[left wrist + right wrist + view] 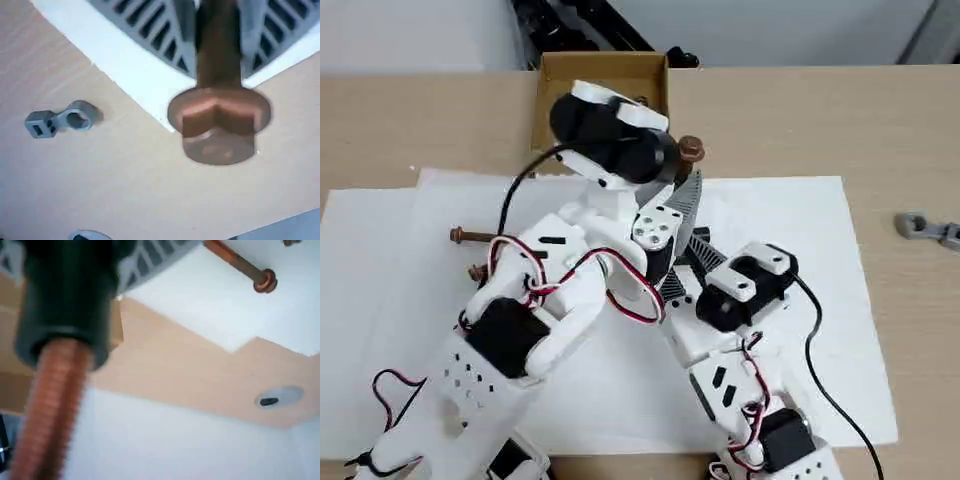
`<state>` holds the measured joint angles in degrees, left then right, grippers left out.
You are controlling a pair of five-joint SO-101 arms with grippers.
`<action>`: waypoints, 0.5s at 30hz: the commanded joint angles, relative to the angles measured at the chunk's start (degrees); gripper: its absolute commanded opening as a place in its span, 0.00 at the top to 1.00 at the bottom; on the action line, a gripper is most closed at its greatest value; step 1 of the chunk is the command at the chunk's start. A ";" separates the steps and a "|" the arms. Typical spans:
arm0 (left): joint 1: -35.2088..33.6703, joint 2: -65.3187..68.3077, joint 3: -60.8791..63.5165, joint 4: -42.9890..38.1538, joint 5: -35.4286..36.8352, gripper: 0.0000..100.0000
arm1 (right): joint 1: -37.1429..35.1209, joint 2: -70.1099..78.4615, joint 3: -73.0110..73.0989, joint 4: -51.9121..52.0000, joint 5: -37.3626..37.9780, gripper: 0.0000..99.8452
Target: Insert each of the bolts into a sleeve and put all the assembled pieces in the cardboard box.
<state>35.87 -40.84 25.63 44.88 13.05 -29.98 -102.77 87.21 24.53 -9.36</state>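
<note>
We see a tan wooden table (pixel 880 120) with a white paper sheet (pixel 790 230) spread over most of its near part. The left arm (pixel 520 330) stretches from the near left corner toward the far middle, and the right arm (pixel 740 300) comes up from the near right beside it. The cardboard box (pixel 605 68) sits at the far edge, partly under the left arm's wrist.

The left pincer (pixel 218 70) is closed on the shaft of a copper-coloured bolt (pixel 218 125). The bolt is held off the table, its flanged hex head just right of the box near the paper's far edge.

The right pincer (pixel 688 268) sits just near of the left one; we cannot tell whether it is closed. Close before its camera is a black sleeve (pixel 70 305) with a threaded shaft (pixel 50 405) coming out of it. We cannot tell whether that is the same bolt.

Two spare bolts lie on the paper at left. A small grey fitting (pixel 925 228) lies on bare table at far right.
</note>
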 commanded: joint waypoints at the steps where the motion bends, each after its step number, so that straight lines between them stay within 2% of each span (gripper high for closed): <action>1: -0.09 -0.53 0.31 -2.46 0.62 0.99 | -0.31 -0.40 -0.70 -1.01 -0.70 1.00; 15: -0.18 -0.62 2.95 -3.43 0.53 0.99 | -0.22 -0.40 -0.97 -1.01 -0.70 1.00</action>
<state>35.78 -40.92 28.18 43.38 13.23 -29.98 -102.77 87.12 24.53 -9.45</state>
